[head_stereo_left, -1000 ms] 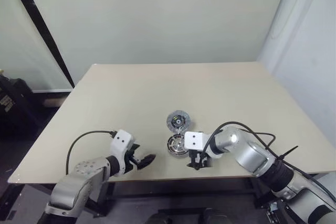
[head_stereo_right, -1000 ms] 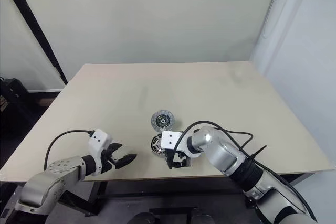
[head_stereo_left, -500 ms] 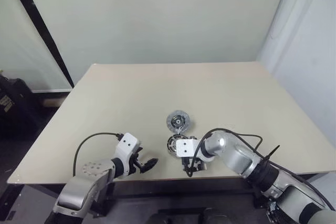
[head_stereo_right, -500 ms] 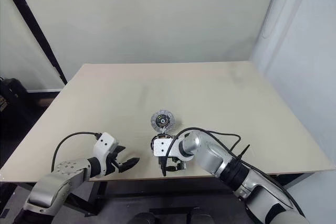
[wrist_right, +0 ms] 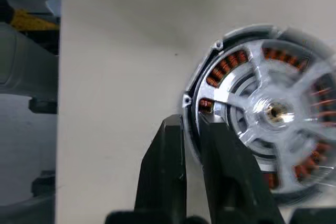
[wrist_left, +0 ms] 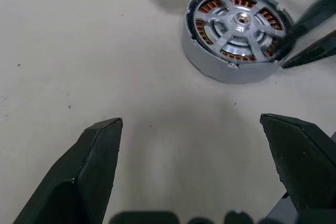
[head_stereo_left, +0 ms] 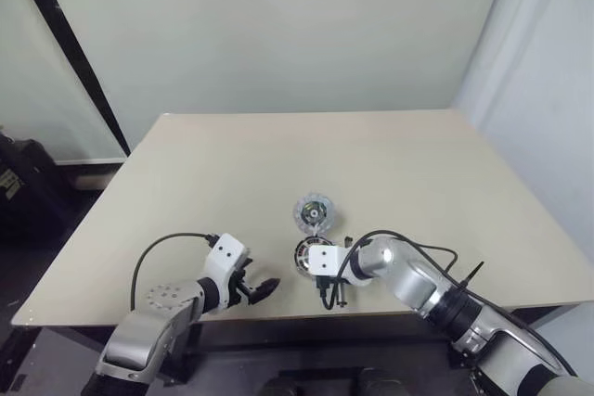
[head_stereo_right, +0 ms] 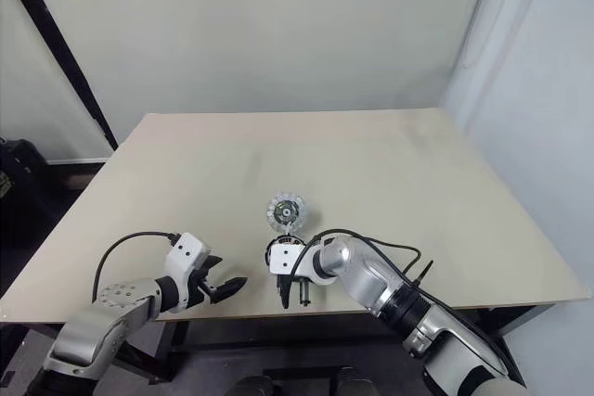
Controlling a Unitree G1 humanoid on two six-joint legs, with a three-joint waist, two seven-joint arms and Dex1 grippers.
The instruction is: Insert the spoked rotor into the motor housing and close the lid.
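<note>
The motor housing is a shallow grey cup near the table's front edge, with copper windings around its inside. The silvery spoked rotor sits inside it. The lid stands open at the housing's far rim, its inner face turned toward me. My right gripper is shut on the housing's rim, one finger outside the wall and one inside; its dark fingers meet the housing's right side in the left wrist view. My left gripper stands open left of the housing, apart from it, holding nothing.
The beige table stretches wide behind the housing. Its front edge runs just below both grippers. A black cable loops over the left arm, and a dark slanted bar stands off the table's left.
My right gripper has moved left and down onto the housing's rim and gone from open to shut. The left gripper has stayed open and shifted a little to the right.
</note>
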